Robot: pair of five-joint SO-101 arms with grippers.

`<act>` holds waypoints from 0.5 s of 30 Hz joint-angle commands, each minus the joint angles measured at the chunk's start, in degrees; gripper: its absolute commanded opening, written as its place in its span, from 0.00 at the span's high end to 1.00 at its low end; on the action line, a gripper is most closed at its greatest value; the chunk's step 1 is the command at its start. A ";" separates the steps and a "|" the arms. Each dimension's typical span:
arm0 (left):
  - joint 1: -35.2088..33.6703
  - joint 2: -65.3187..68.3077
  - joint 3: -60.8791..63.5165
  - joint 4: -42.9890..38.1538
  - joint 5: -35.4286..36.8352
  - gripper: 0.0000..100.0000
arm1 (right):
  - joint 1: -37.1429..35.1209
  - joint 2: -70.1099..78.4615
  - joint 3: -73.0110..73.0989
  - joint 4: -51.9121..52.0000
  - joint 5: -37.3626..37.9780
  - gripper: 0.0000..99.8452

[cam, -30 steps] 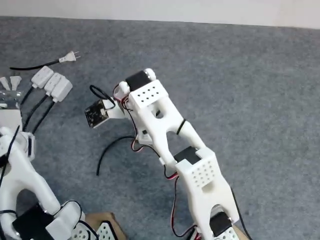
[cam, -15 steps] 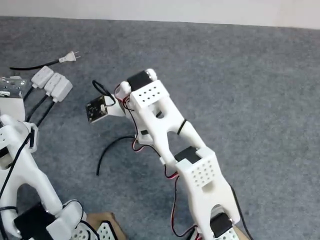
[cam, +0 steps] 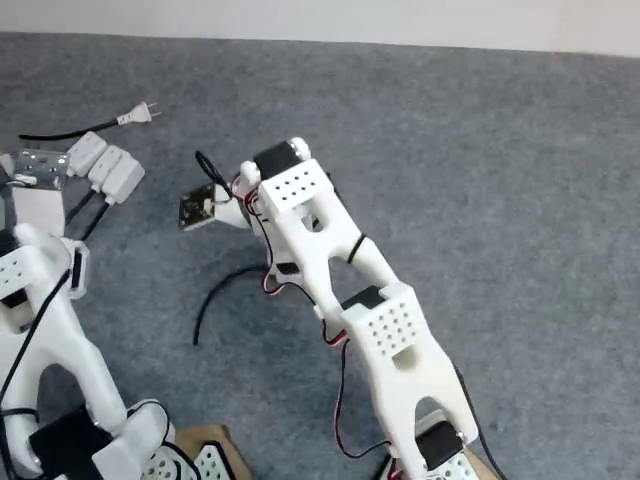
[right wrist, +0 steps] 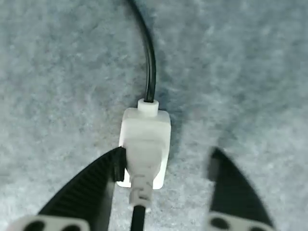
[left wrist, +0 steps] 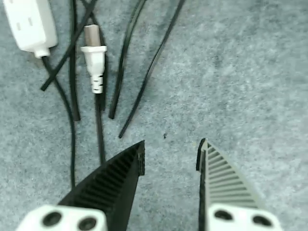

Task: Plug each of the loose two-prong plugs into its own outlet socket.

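A loose white two-prong plug [cam: 136, 115] on a black cord lies at the far left of the grey carpet, beyond three white outlet sockets [cam: 105, 166]. In the left wrist view a white plug [left wrist: 93, 57] and one socket [left wrist: 30, 23] lie among black cords ahead of my open left gripper [left wrist: 171, 144], which holds nothing. My right gripper [right wrist: 168, 153] is open and low over a white socket with a plug in it [right wrist: 144, 144]. One black finger [right wrist: 98, 180] touches its side, and the other stands apart. The right arm [cam: 300, 215] hides that piece in the high view.
Black cords [left wrist: 139, 57] run from the sockets toward the left arm [cam: 40, 280]. Another black cord [cam: 215, 290] curves on the carpet beside the right arm. The grey carpet stretches bare to the right [cam: 520, 180].
The left arm has swung farther out, toward the sockets. The right arm's wrist has shifted slightly farther from the base.
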 commanded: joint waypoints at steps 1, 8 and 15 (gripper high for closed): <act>2.24 -1.27 -2.07 0.35 1.76 0.80 | 1.63 0.31 -5.05 0.92 -6.07 0.69; 3.21 -1.27 -0.66 0.18 1.93 0.80 | 1.71 -3.91 -6.20 0.92 -16.88 0.69; 3.91 -1.19 0.75 0.00 1.93 0.80 | 1.54 -18.42 7.78 1.01 -17.32 0.69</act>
